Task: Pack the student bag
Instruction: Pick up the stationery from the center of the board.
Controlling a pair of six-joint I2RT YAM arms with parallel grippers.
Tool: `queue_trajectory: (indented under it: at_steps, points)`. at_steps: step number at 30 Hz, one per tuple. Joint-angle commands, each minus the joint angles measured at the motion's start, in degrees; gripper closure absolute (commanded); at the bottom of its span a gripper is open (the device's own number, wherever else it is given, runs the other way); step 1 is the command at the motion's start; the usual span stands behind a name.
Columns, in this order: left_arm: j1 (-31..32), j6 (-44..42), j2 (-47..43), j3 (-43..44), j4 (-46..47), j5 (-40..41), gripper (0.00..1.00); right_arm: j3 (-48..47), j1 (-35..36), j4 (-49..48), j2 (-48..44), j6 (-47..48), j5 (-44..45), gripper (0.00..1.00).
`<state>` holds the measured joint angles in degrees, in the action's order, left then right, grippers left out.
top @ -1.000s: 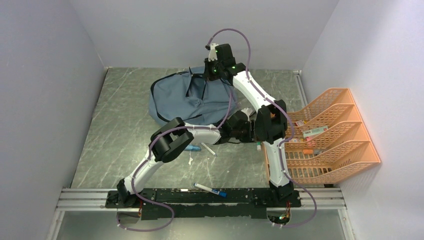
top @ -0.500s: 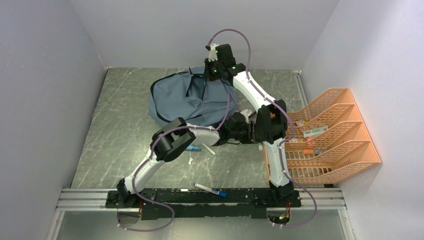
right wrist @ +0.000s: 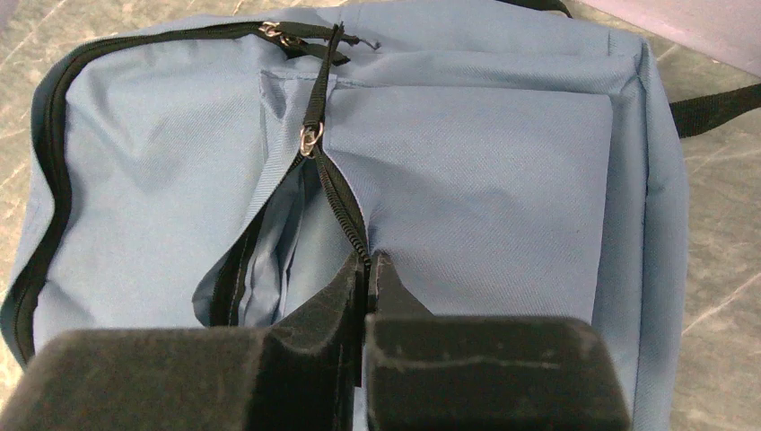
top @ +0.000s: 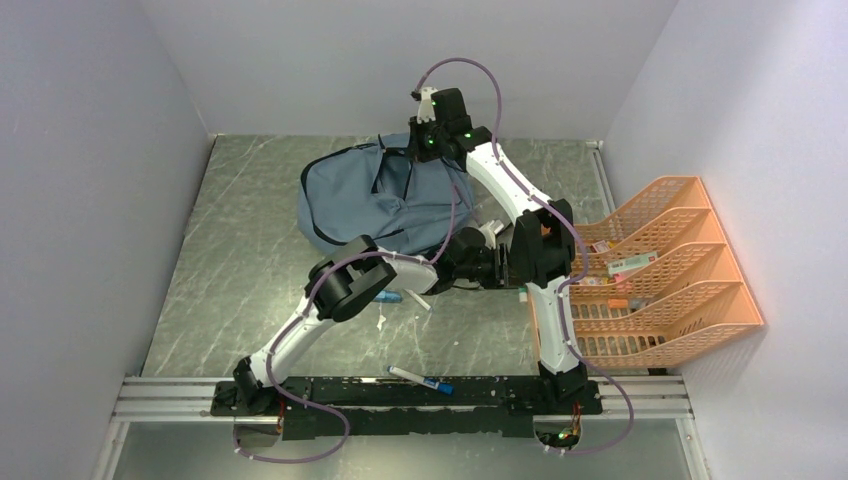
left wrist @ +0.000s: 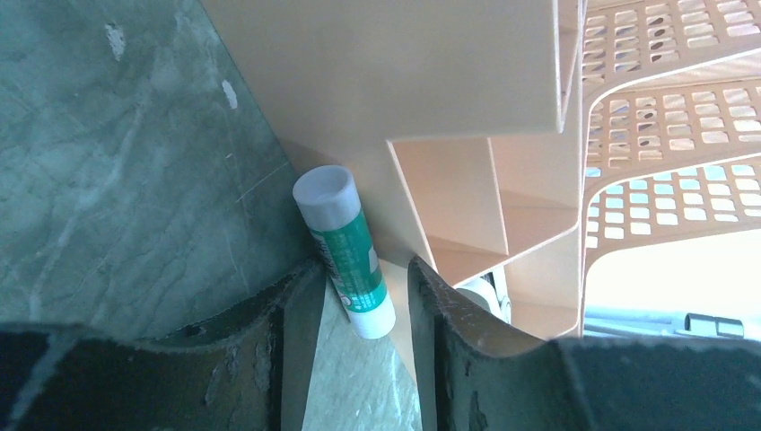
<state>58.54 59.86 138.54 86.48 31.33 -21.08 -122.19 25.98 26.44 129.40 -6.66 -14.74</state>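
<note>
**Top, left-wrist and right-wrist views.**

**Hidden or unclear.** In the top view the fingers of the left arm (top: 340, 285) are lying behind the elbow of the right arm (top: 540, 250), so their state is readable only from the wrist camera. There the left gripper (left wrist: 363, 269) is standing open, its jaws either side of a green-labelled glue stick (left wrist: 344, 242). One finger is sitting just beside the stick and the other is clear of it; whether there is contact cannot be told. The stick is lying on the table (left wrist: 108, 162) against the foot of the orange tray rack (left wrist: 467, 90), most of which is running out of frame. The items in the rack's compartments are too small to name. A blue-ended object (top: 388, 296) is lying partly under the left arm.

The right gripper (right wrist: 368, 265) is pinching, fully closed, the black zipper edge of the student bag (right wrist: 502, 180). The inside of the gaping opening beside it is sitting in shadow.

**Orientation.** The student bag is lying at the far centre of the table, front face up, well apart from the rack. Its long axis is running roughly left to right across the table. Its far right part is standing up in a peak under the right gripper. Which end is the top cannot be told. A white marker with a blue cap (top: 420, 379) is lying near the front rail.
</note>
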Motion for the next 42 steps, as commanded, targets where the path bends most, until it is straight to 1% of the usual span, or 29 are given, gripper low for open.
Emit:
queue_trajectory:
  at_steps: [1,5,11,14,17,25,34,39,42]
  points:
    - [2.0,0.7,3.2,0.4,5.2,-3.0,0.54,0.0,-1.4,-2.5,-2.2,0.0,0.6,1.00]
    - [2.0,0.6,3.8,1.2,5.3,-3.5,0.55,0.1,-1.3,-2.5,-2.2,0.1,0.7,1.00]
    - [1.9,0.8,4.3,1.8,4.8,-3.5,0.65,0.1,-1.4,-2.4,-2.1,0.1,0.4,1.00]
    - [1.7,0.5,3.9,1.4,4.4,-3.2,0.73,0.1,-1.4,-2.3,-2.1,0.2,0.6,1.00]
    - [1.1,-0.5,2.1,-0.6,3.8,-2.2,0.76,0.1,-1.4,-2.3,-2.1,0.3,0.8,1.00]
    - [-1.0,-6.5,-10.4,-11.4,-0.7,3.3,0.78,0.2,-1.5,-2.3,-2.2,0.2,1.2,1.00]
    - [-3.2,-13.4,-29.0,-23.4,-11.1,10.1,0.81,0.9,-1.5,-2.5,-2.8,0.2,2.3,1.00]
    - [-7.9,-15.4,-40.6,-30.6,-17.8,13.0,0.82,2.7,-1.1,-3.2,-4.1,1.2,3.2,1.00]
    - [-12.2,-16.6,-47.3,-33.4,-22.7,14.9,0.82,3.9,-0.6,-4.0,-5.2,1.6,4.4,1.00]
